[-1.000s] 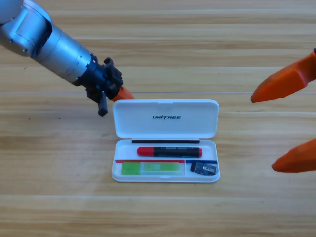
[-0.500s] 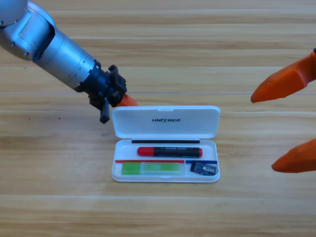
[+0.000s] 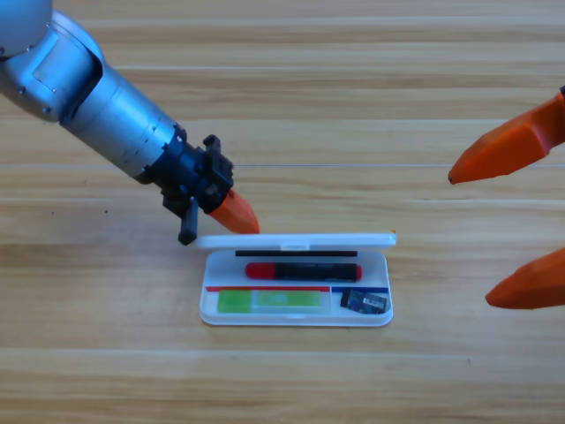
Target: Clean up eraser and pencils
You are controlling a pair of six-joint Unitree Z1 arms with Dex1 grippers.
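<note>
A white case (image 3: 205, 311) lies open at the table's middle. In its upper slot rests the black pencil with red cap (image 3: 300, 270). Below it lies the green pencil with a pale cap (image 3: 269, 300), and the dark eraser (image 3: 365, 302) sits in the small compartment to its right. The case's lid (image 3: 300, 238) stands tipped up on its hinge and shows almost edge-on above the tray. My left gripper (image 3: 243, 219) touches the lid's back at its left end. At the right edge my right gripper (image 3: 470, 240) waits open, holding nothing.
The grey left arm (image 3: 97, 97) slants in from the upper left corner over the wooden table (image 3: 353, 106). The right gripper's orange fingers (image 3: 512, 146) show large at the right edge.
My left gripper has moved right and toward the front, tipping the lid from leaning back open to standing nearly upright. The right gripper has not moved.
</note>
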